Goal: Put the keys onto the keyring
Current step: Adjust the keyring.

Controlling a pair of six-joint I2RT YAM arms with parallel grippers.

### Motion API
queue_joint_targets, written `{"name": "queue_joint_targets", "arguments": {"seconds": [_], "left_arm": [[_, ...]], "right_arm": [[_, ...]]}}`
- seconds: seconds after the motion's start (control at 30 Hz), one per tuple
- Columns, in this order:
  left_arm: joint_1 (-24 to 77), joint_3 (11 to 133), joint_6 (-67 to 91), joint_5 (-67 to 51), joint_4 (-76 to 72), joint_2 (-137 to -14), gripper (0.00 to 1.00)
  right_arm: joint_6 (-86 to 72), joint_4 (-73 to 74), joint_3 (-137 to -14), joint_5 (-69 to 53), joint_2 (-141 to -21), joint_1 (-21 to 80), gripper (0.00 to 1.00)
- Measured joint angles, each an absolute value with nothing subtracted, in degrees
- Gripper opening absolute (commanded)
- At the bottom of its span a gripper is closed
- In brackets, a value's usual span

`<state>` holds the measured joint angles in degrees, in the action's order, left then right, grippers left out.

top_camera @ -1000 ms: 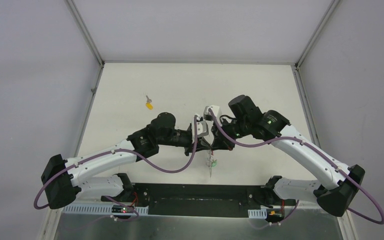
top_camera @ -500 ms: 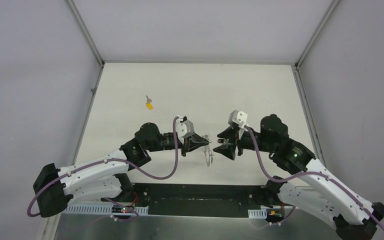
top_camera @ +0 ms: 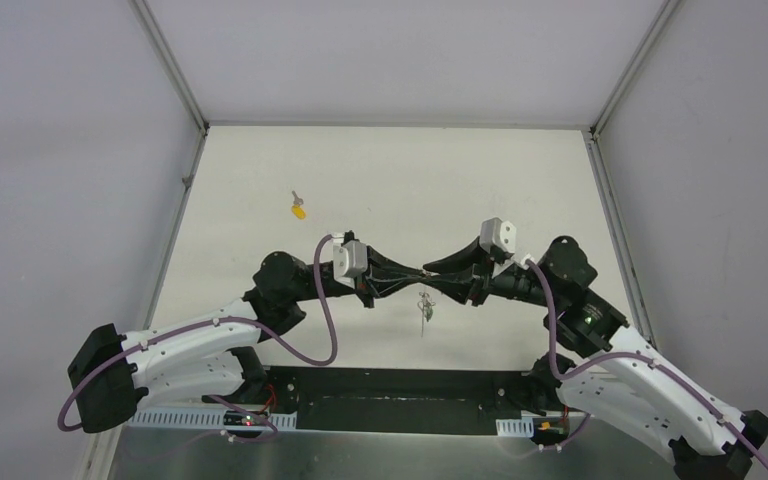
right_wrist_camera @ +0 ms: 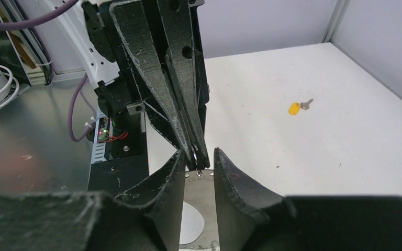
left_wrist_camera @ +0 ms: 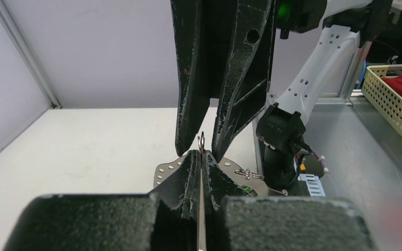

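Midair, thin silvery keyring (top_camera: 422, 297) w/ green-tag key (top_camera: 426, 315) dangling; yellow-tag key (top_camera: 299, 210) apart.

The bench (top_camera: 390, 170) is a flat, off-white surface, wider from side to side than it is deep, with a pale metal rail (top_camera: 400, 125) along its far edge and similar rails down both sides. A single key (top_camera: 300, 208) with a yellow tag lies on it in the far left part, well apart from everything else, its silver end pointing away and the tag on the nearer side. A few faint specks and scuffs mark the surface. Along the near edge lies a black plate (top_camera: 400, 398).
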<state>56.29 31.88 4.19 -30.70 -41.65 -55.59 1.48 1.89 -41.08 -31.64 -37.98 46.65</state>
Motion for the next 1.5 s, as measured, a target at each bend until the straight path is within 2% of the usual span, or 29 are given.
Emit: {"name": "queue_joint_targets", "arguments": {"seconds": [0.17, 0.3, 0.43, 0.57, 0.67, 0.83, 0.87, 1.03, 1.17, 1.2, 1.4, 1.5], "left_arm": [[56.3, 31.6, 4.8, -31.3, -44.6, -55.5, 0.0], [56.3, 30.7, 5.1, -31.6, -45.9, -55.0, 0.0], [56.3, 30.6, 5.1, -31.7, -46.0, -54.8, 0.0], [56.3, 30.6, 5.2, -31.7, -46.1, -54.5, 0.0], [56.3, 30.6, 5.3, -32.0, -46.3, -54.2, 0.0], [56.3, 30.6, 5.4, -32.1, -46.3, -54.2, 0.0], [56.3, 30.6, 5.4, -32.1, -46.3, -54.2, 0.0], [56.3, 30.6, 5.4, -32.1, -46.3, -54.2, 0.0], [56.3, 30.6, 5.5, -32.9, -46.3, -54.2, 0.0], [56.3, 30.6, 5.5, -33.1, -46.3, -54.2, 0.0], [56.3, 30.6, 5.5, -33.1, -46.3, -54.2, 0.0], [56.2, 30.6, 5.6, -33.1, -46.3, -54.2, 0.0]], "right_arm": [[0.9, -1.9, -39.6, -32.4, -36.6, 46.7, 0.32], [0.7, -2.9, -38.7, -32.4, -35.6, 46.7, 0.3], [0.4, -3.5, -38.6, -32.5, -35.4, 46.7, 0.15], [0.3, -3.7, -38.5, -33.0, -35.0, 46.8, 0.05], [0.3, -3.8, -38.6, -33.3, -34.9, 46.8, 0.0], [0.3, -4.0, -38.6, -33.9, -35.3, 46.7, 0.0], [0.3, -4.1, -38.6, -34.0, -35.3, 46.7, 0.0], [0.2, -4.0, -38.6, -33.9, -35.5, 46.7, 0.32], [0.2, -4.0, -38.6, -34.0, -35.9, 46.7, 0.34], [0.2, -4.0, -38.6, -34.0, -35.9, 46.7, 0.32], [0.3, -4.3, -38.6, -35.7, -36.4, 46.7, 0.02], [0.5, -4.4, -38.7, -36.8, -36.4, 46.7, 0.0]]}}
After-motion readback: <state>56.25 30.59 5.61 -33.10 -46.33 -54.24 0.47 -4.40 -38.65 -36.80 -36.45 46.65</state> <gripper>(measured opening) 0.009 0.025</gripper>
